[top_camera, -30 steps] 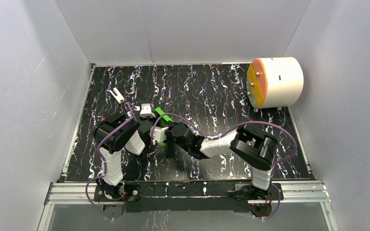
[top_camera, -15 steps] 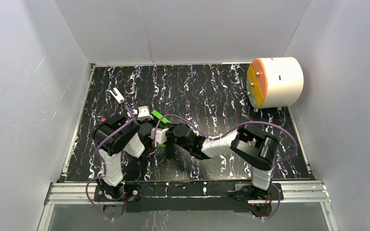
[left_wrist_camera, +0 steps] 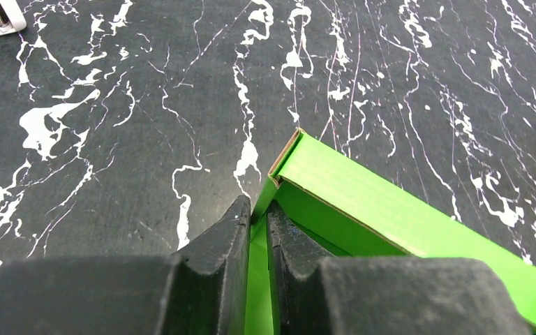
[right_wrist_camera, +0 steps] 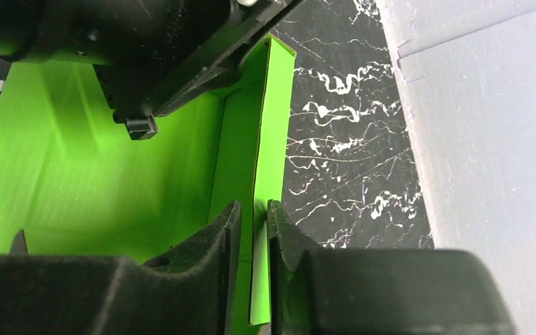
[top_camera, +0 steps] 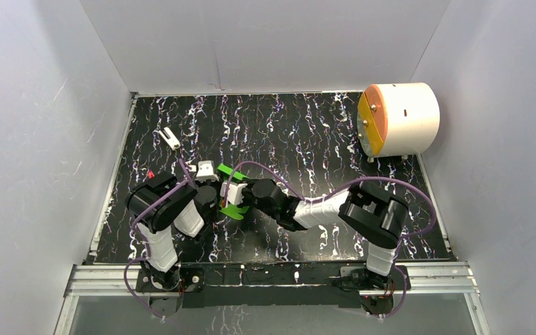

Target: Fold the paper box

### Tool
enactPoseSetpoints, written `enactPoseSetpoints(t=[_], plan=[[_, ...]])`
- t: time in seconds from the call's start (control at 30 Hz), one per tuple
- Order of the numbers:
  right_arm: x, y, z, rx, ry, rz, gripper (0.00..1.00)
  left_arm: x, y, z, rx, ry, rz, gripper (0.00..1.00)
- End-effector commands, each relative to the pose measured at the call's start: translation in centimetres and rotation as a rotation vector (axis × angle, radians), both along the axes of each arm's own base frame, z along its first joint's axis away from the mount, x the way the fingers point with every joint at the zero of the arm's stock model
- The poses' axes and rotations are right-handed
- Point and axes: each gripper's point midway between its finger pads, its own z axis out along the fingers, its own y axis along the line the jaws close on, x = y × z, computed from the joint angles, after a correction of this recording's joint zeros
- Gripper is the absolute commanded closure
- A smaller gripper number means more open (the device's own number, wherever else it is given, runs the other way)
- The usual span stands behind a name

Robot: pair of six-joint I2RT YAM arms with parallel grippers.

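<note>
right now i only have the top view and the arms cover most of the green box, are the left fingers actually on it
Observer: Yes. The left wrist view shows the left fingers closed on a thin green wall of the paper box.
Operator: and the right side
Observer: The right wrist view shows the right fingers opening around an upright green panel, with the card between them.
Operator: is it flat or folded up
Observer: Partly folded. In the left wrist view two panels meet at a creased corner just beyond the fingertips.
</note>
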Motion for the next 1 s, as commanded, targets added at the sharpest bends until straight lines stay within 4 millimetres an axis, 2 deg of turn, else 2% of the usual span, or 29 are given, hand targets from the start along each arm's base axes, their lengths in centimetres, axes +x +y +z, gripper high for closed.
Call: enactPoseSetpoints(t=[0.0, 0.13, 0.4, 0.57, 0.77, 0.97], plan=[[-0.8, -0.2, 1.4, 0.067, 0.075, -0.024, 0.67, -0.5, -0.9, 5.5, -0.076, -0.190, -0.060, 1.00], [-1.1, -0.6, 3.1, 0.125, 0.102, -0.038, 0.57, -1.5, -0.4, 5.1, -0.044, -0.173, -0.078, 1.00], [-2.3, -2.1, 6.2, 0.288, 0.167, -0.052, 0.35, -2.1, -0.4, 4.7, -0.036, -0.154, -0.100, 1.00], [-2.2, -2.9, 7.0, 0.376, 0.248, -0.099, 0.30, -2.6, -0.5, 4.6, -0.045, -0.140, -0.116, 0.99], [-1.4, -3.8, 7.5, 0.460, 0.294, -0.170, 0.25, -3.2, -0.3, 5.0, -0.046, -0.130, -0.126, 0.84], [-1.4, -4.1, 7.3, 0.502, 0.352, -0.195, 0.24, -4.3, -0.5, 4.4, -0.069, -0.055, -0.156, 0.74]])
